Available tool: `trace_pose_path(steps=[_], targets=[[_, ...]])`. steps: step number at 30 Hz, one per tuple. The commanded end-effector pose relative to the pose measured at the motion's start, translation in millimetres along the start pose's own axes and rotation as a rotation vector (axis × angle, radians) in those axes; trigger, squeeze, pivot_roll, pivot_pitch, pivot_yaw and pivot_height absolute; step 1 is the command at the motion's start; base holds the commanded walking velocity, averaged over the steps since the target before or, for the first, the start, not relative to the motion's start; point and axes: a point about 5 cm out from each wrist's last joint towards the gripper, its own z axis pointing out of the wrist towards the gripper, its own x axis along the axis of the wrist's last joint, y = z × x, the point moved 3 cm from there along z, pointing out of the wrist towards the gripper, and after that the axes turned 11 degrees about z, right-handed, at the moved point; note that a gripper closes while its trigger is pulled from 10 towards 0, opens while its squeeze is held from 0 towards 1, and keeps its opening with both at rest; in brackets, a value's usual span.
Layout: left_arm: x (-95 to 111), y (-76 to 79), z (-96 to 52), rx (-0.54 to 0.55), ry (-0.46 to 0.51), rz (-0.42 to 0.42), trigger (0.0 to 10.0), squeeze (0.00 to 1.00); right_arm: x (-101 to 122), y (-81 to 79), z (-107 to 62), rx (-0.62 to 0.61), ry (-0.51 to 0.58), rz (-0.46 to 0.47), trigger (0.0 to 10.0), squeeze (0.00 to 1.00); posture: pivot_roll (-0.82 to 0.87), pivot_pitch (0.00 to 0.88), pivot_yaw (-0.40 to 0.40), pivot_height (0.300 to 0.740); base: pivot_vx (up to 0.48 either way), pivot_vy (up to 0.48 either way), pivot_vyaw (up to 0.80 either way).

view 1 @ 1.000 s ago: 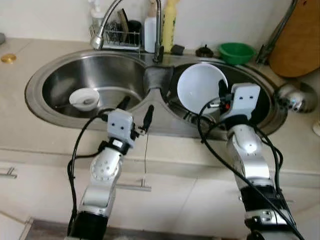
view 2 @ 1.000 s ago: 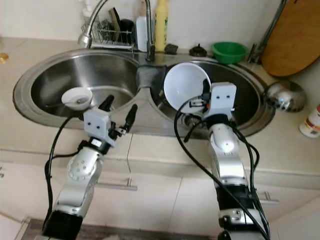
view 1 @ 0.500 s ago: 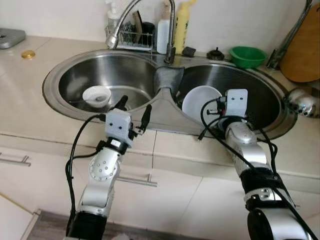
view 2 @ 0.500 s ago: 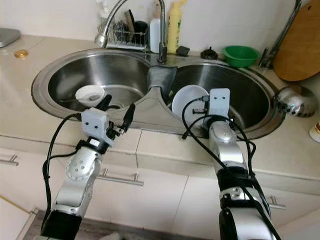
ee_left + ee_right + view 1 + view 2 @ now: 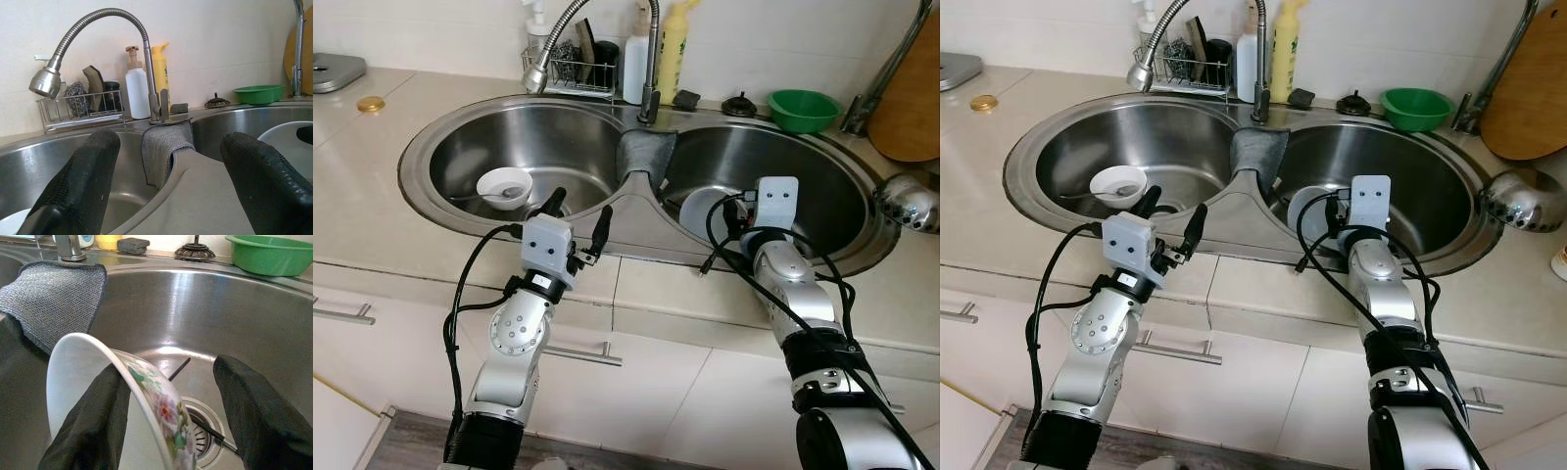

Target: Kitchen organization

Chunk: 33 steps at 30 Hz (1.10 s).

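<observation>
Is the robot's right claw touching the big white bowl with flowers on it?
Touching. In the right wrist view, one black finger of the right claw presses the inside of the flowered bowl; its rim stands between the fingers, and the other finger is apart.

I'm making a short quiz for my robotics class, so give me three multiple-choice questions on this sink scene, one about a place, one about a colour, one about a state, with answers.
1. Where is the grey cloth?
A. Draped over the divider between the two basins
B. Folded on the counter
C. Inside the wire rack

2. What colour is the basin on the counter behind the sink?
A. Red
B. Green
C. Black

3. How does the flowered bowl sit at the right claw?
A. Flat on the counter
B. Upside down in the left basin
C. Tilted on edge, its rim between the open fingers

Answers:
1. A, the cloth hangs over the ridge below the tap.
2. B, it is plainly green in the head and wrist views.
3. C, the right wrist view shows its wall standing between the two fingers, over the right basin's drain.
</observation>
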Motion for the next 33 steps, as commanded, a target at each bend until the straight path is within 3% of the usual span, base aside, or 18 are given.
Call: trace_pose_path(steps=[1, 4, 6, 10, 11, 12, 13, 14, 22, 25, 26, 27, 33], targets=[[0.8, 2.3, 1.8, -0.01, 0.004, 0.003, 10.0, 0.0, -8.4, 2.6, -1.6, -0.004, -0.04, 0.0, 10.0, 1.0, 0.01, 0.0, -0.063, 0.74, 0.0, 0.0, 0.0], [-0.2, 2.2, 0.5, -0.009, -0.001, 0.003, 10.0, 0.0, -15.0, -3.6, -1.9, 0.055, -0.087, -0.037, 10.0, 1.0, 0.01, 0.0, -0.064, 0.74, 0.0, 0.0, 0.0], [-0.7, 2.5, -0.4, -0.009, -0.004, 0.003, 10.0, 0.0, -29.6, -19.5, -5.9, 0.207, -0.175, -0.166, 10.0, 1.0, 0.01, 0.0, -0.066, 0.74, 0.0, 0.0, 0.0], [-0.7, 3.0, -0.3, -0.011, -0.004, 0.004, 10.0, 0.0, -47.2, -25.4, -12.9, 0.333, -0.281, -0.316, 10.0, 1.0, 0.01, 0.0, -0.065, 0.74, 0.0, 0.0, 0.0], [-0.7, 3.1, 0.0, -0.011, -0.004, 0.004, 10.0, 0.0, -49.3, -26.4, -15.3, 0.369, -0.306, -0.317, 10.0, 0.74, 0.01, 0.0, -0.065, 0.74, 0.0, 0.0, 0.0], [-0.8, 3.1, 0.2, -0.011, -0.004, 0.005, 10.0, 0.0, -48.5, -27.2, -15.8, 0.379, -0.306, -0.314, 10.0, 0.41, 0.01, 0.0, -0.065, 0.74, 0.0, 0.0, 0.0], [-0.8, 3.1, 0.2, -0.011, -0.004, 0.005, 10.0, 0.0, -48.5, -27.2, -15.8, 0.379, -0.306, -0.314, 10.0, 0.41, 0.01, 0.0, -0.065, 0.74, 0.0, 0.0, 0.0], [-0.9, 3.2, 0.4, -0.011, -0.004, 0.005, 10.0, 0.0, -46.2, -27.8, -15.8, 0.384, -0.3, -0.314, 10.0, 0.0, 0.0, 0.0, -0.065, 0.74, 0.0, 0.0, 0.0], [-0.6, 3.7, 1.0, -0.011, -0.004, 0.003, 10.0, 0.0, -22.3, -23.5, -6.9, 0.292, -0.17, -0.25, 10.0, 0.0, 0.0, 0.0, -0.065, 0.74, 0.0, 0.0, 0.0], [-0.9, 3.8, 1.0, -0.007, -0.008, -0.003, 10.0, 0.0, 12.1, -22.1, -2.0, 0.234, 0.009, -0.146, 10.0, 0.0, 0.0, 0.0, -0.065, 0.74, 0.0, 0.0, 0.0], [-0.9, 3.8, 1.0, -0.007, -0.008, -0.003, 10.0, 0.0, 12.1, -22.1, -2.0, 0.234, 0.009, -0.146, 10.0, 0.0, 0.0, 0.0, -0.065, 0.74, 0.0, 0.0, 0.0], [-1.1, 3.2, 0.8, -0.004, -0.009, -0.009, 10.0, 0.0, 28.2, -22.6, -3.0, 0.22, 0.096, -0.078, 10.0, 0.0, 0.0, 0.0, -0.065, 0.74, 0.0, 0.0, 0.0], [0.5, 2.8, 1.0, -0.003, -0.004, -0.031, 10.0, 0.0, 40.0, -31.2, -11.6, 0.243, 0.202, -0.048, 10.0, 0.0, 0.01, 0.0, -0.066, 0.74, 0.0, 0.0, 0.0]])
